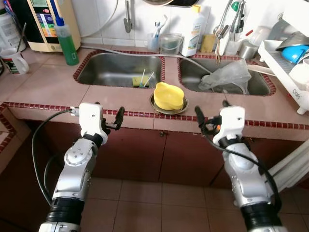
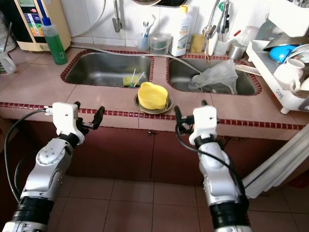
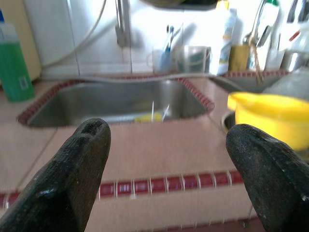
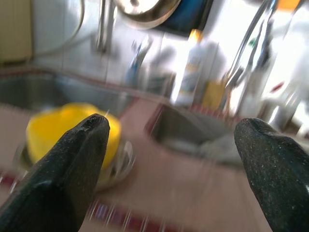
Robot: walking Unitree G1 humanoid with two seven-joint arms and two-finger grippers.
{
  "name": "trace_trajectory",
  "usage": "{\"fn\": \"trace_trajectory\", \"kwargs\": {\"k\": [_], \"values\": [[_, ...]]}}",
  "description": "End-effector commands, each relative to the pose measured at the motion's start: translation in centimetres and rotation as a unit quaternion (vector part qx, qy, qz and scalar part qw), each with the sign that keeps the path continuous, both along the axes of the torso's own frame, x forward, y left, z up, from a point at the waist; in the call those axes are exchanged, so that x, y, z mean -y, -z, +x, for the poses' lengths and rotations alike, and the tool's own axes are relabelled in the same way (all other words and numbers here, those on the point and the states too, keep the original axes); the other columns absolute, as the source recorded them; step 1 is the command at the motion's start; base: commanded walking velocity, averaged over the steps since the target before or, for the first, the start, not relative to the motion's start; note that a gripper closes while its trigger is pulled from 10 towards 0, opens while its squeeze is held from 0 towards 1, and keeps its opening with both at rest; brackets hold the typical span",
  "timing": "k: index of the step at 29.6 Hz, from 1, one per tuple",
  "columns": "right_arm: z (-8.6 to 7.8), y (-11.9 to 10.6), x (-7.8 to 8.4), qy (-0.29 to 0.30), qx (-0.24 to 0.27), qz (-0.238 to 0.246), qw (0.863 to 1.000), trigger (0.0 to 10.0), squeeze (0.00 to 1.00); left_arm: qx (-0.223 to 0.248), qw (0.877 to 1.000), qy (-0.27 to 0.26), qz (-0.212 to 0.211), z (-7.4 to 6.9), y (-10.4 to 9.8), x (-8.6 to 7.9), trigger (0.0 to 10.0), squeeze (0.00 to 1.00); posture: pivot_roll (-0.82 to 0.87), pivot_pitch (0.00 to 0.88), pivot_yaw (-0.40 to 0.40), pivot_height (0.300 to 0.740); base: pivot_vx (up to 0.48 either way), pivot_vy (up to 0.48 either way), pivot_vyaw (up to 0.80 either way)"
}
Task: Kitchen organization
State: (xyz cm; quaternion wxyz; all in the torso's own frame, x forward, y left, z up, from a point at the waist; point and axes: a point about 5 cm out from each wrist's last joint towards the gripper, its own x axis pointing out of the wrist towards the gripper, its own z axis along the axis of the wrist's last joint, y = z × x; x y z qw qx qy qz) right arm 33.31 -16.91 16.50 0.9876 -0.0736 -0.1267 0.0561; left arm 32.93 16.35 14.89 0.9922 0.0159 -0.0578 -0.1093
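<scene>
The yellow bowl (image 1: 168, 95) sits on a metal plate (image 1: 155, 106) at the front of the counter (image 1: 53, 87), on the strip between the two sinks, likely left there because it is the handiest flat spot by the water. I judge it the nearest thing to tidy. My left gripper (image 1: 112, 120) and my right gripper (image 1: 206, 119) hang level with the counter's front edge, one on each side of the bowl and apart from it, fingers spread wide and holding nothing, as if squaring up before a reach.

The left sink (image 1: 118, 70) holds a yellow sponge (image 1: 138, 80) with thin sticks beside it; what the sticks are I cannot tell. The right sink (image 1: 219, 77) holds a crumpled clear plastic bag (image 1: 226, 76) that hides whatever lies under it. A green bottle (image 1: 66, 41) stands near the left sink, a white bottle (image 1: 191, 34) by the wall behind. The dish rack (image 1: 285, 63) is cut off at the frame edge, and my right wrist view is blurred.
</scene>
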Motion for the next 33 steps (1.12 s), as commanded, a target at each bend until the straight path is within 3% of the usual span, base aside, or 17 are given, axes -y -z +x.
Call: {"fn": "trace_trajectory", "kwargs": {"k": [1, 7, 13, 33], "values": [[0.2, -0.3, 0.3, 0.003, 0.0, 0.001, 1.0, 10.0, 0.0, 0.019, 1.0, 0.012, 0.0, 0.2, -1.2, 0.3, 10.0, 0.0, -0.05, 0.002, 0.008, 0.74, 0.0, 0.0, 0.0], [0.5, -0.8, 0.0, 0.0, 0.008, 0.0, 1.0, 10.0, 0.0, 0.014, 1.0, 0.022, 0.006, 0.2, -1.4, 0.8, 10.0, 0.0, -0.04, 0.013, 0.003, 0.74, 0.0, 0.0, 0.0], [-0.3, 0.0, -0.9, -0.014, -0.001, 0.003, 1.0, 10.0, 0.0, 0.01, 1.0, 0.024, -0.004, -0.1, -1.0, 1.2, 10.0, 0.0, -0.05, 0.019, -0.006, 0.74, 0.264, 0.0, 0.0], [-0.8, 0.5, -0.9, -0.028, -0.016, 0.018, 0.999, 10.0, 0.0, 0.0, 1.0, 0.02, -0.011, -0.4, -0.8, 1.4, 10.0, 0.0, -0.03, 0.002, -0.018, 0.74, 0.329, 0.0, 0.0]]}}
